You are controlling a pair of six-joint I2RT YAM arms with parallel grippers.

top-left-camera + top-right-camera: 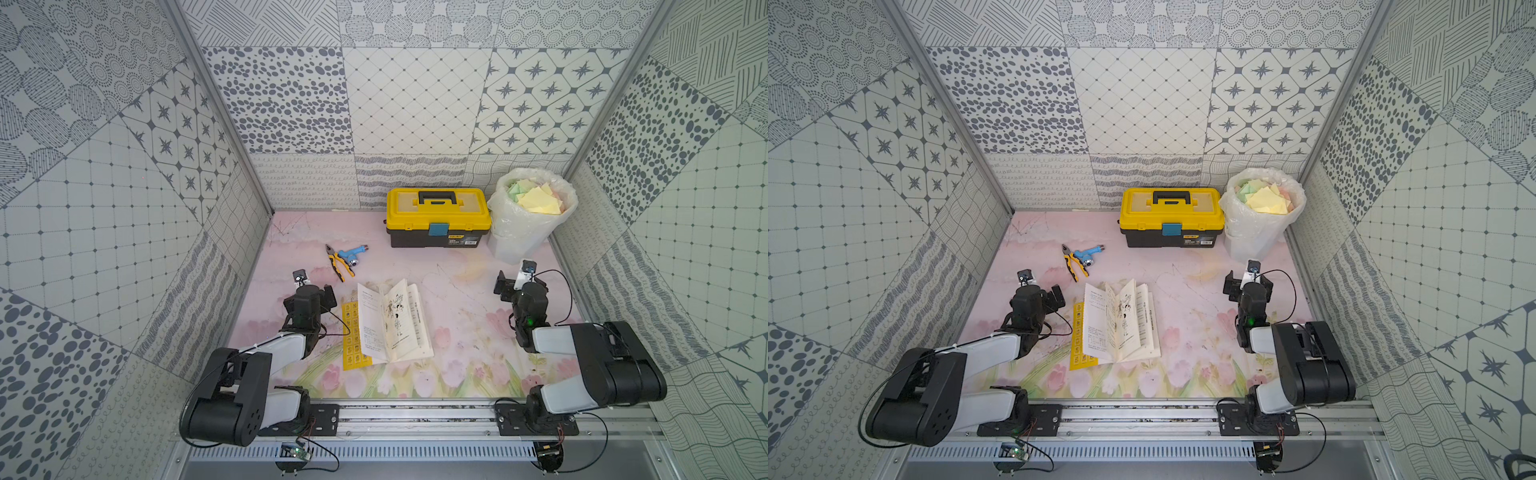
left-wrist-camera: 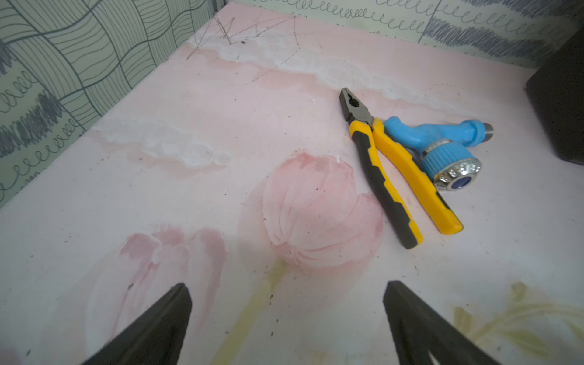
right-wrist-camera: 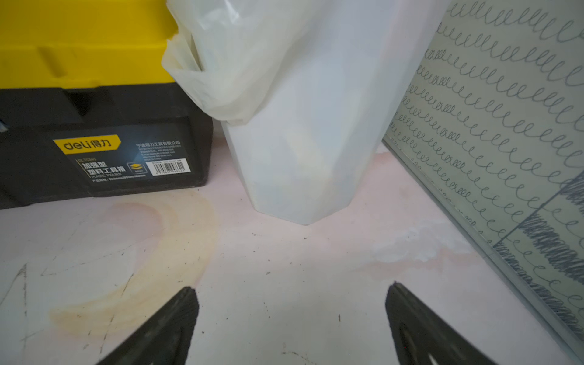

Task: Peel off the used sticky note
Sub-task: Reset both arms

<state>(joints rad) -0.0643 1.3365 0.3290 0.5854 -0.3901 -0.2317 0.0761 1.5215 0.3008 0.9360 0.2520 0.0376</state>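
Pink tulip-print tabletop (image 1: 457, 291) in a booth of grey patterned wall panels (image 1: 415, 104).
The mat is scuffed and stained (dark specks all over). The left gripper (image 2: 286, 284) is spread wide and empty near the pliers (image 2: 395, 170). The right gripper (image 3: 291, 287), equally spread and empty, faces the lined bin (image 1: 515, 245), where the sticky notes (image 1: 538, 201) lie piled, beside the yellow toolbox (image 1: 436, 216). An open booklet (image 1: 395, 324) lies mid-table.

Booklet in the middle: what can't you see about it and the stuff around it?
Booklet: print too small in both top views; raised pages hide what lies between them. No sticky note can be made out on it.
Yellow sheet: partly under the booklet.
Toolbox: lid shut, inside hidden.
Bin: top cut off by the right wrist view's edge.
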